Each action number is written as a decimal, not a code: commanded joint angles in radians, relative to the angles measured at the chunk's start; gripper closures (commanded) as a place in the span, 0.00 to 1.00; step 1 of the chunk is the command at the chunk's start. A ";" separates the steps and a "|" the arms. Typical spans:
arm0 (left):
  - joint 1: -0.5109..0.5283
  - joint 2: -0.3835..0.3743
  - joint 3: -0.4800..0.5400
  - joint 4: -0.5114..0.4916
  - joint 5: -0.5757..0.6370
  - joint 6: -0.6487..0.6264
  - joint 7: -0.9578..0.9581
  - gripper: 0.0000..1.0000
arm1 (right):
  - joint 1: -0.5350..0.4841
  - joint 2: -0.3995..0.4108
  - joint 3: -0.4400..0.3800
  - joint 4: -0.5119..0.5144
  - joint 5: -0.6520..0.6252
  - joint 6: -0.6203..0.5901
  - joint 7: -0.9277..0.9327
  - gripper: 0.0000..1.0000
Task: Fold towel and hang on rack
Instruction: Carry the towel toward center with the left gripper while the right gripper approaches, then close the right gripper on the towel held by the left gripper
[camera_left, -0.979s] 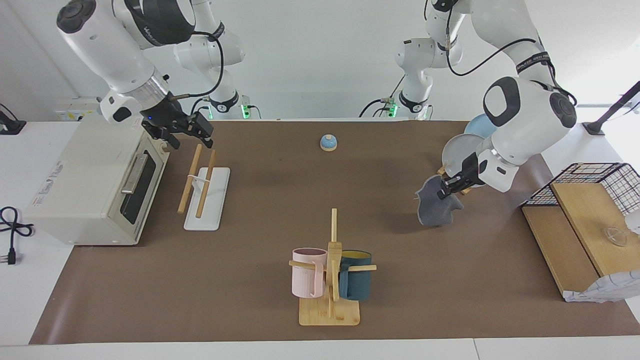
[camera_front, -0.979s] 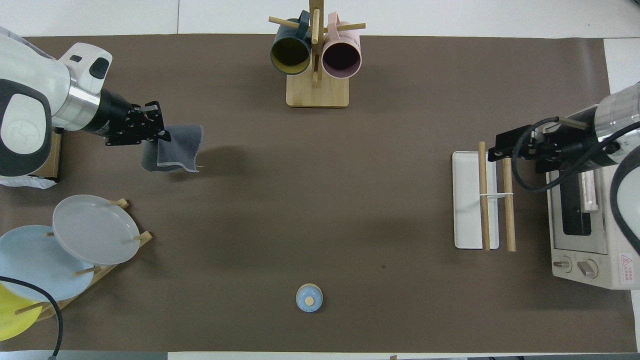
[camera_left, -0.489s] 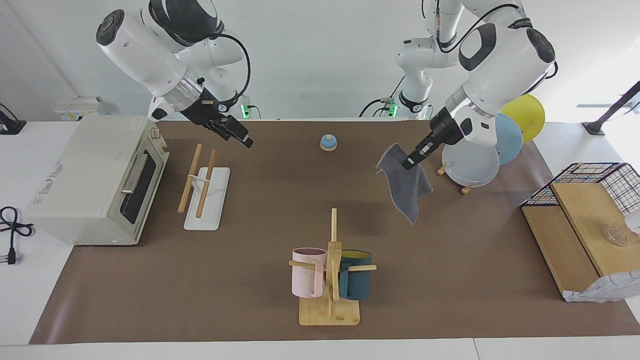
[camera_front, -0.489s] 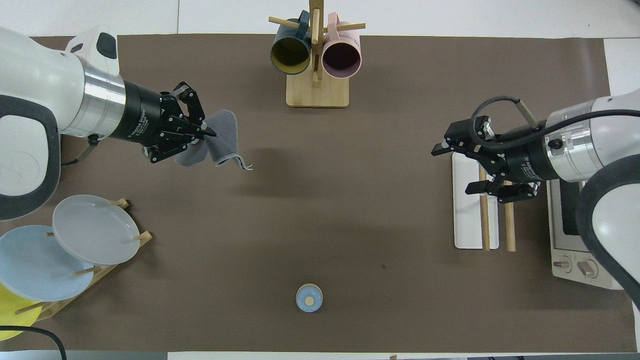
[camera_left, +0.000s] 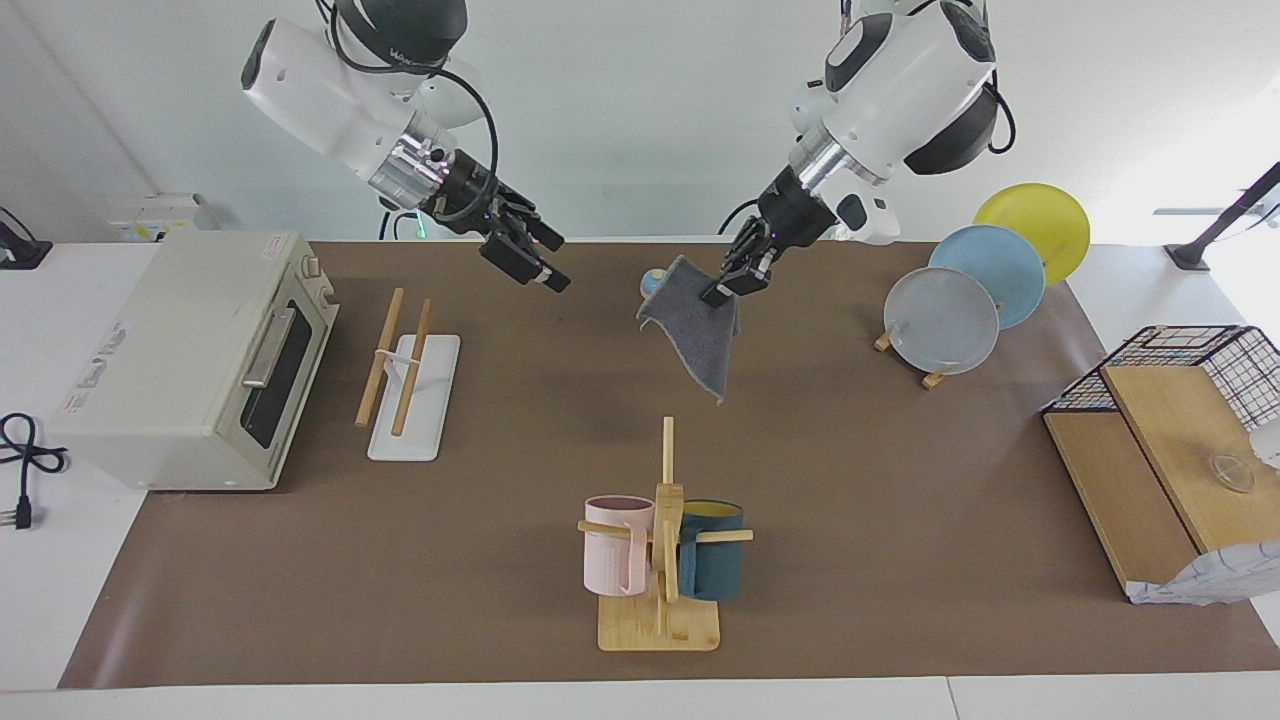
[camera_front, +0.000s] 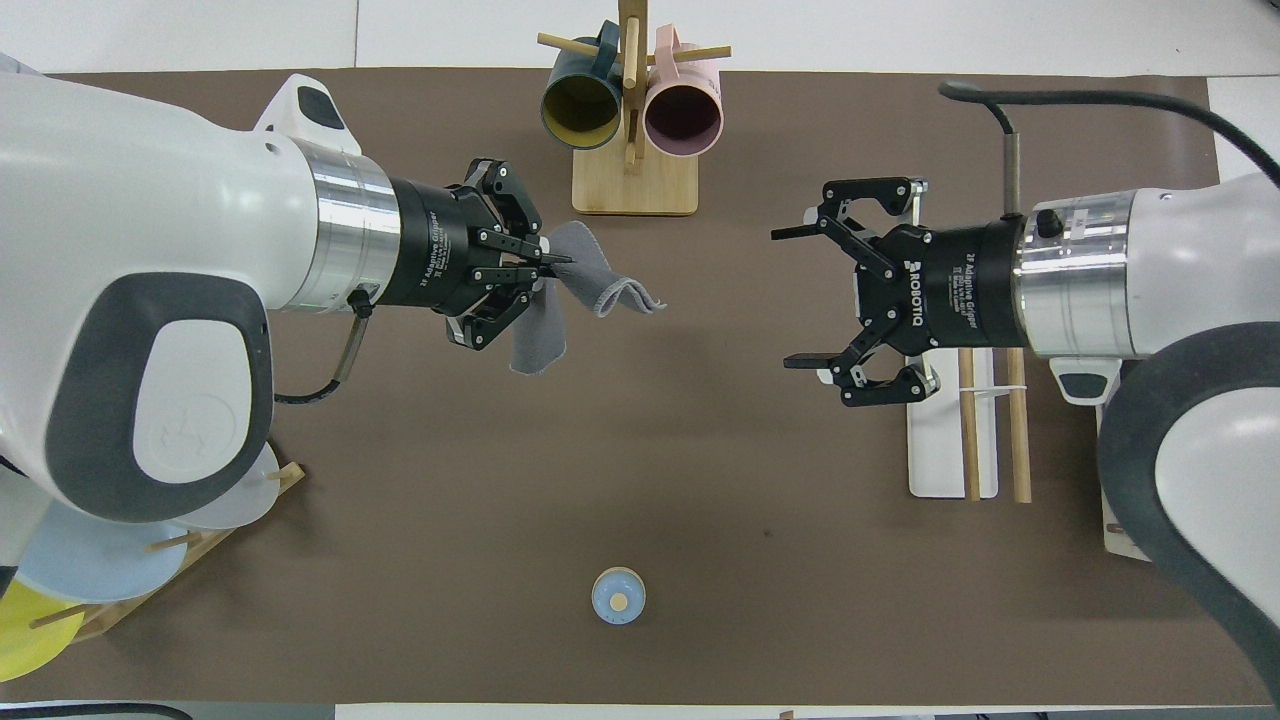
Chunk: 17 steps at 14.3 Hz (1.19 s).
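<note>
The towel (camera_left: 695, 325) shows its dark grey face and hangs in loose folds from one pinched edge, well above the mat. My left gripper (camera_left: 722, 285) is shut on that edge, high over the middle of the table; in the overhead view the left gripper (camera_front: 558, 262) trails the towel (camera_front: 590, 288) sideways. My right gripper (camera_left: 545, 272) is open and holds nothing. It is raised between the rack and the towel, and the right gripper (camera_front: 783, 297) faces the towel across a gap. The rack (camera_left: 412, 372), two wooden rods on a white base, stands bare by the oven; the right wrist partly covers the rack (camera_front: 940, 450).
A toaster oven (camera_left: 190, 360) sits at the right arm's end. A mug tree (camera_left: 660, 550) with pink and teal mugs stands farthest from the robots. A plate stand (camera_left: 960, 300), wire basket (camera_left: 1200, 355) and wooden boards occupy the left arm's end. A blue bell (camera_front: 618, 596) lies near the robots.
My left gripper lifted the towel from low beside the plate stand and carried it high to the table's middle. My right gripper rose from over the rack and swung toward the middle, still open.
</note>
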 joint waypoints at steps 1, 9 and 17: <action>-0.005 -0.032 -0.017 -0.034 -0.051 0.075 -0.116 1.00 | 0.060 -0.024 -0.002 -0.052 0.032 0.079 0.067 0.00; -0.066 -0.064 -0.016 -0.105 -0.058 0.161 -0.215 1.00 | 0.090 -0.015 -0.002 -0.063 0.040 0.165 0.072 0.00; -0.066 -0.066 -0.016 -0.105 -0.057 0.172 -0.258 1.00 | 0.143 -0.004 -0.002 -0.080 0.037 0.205 -0.014 0.19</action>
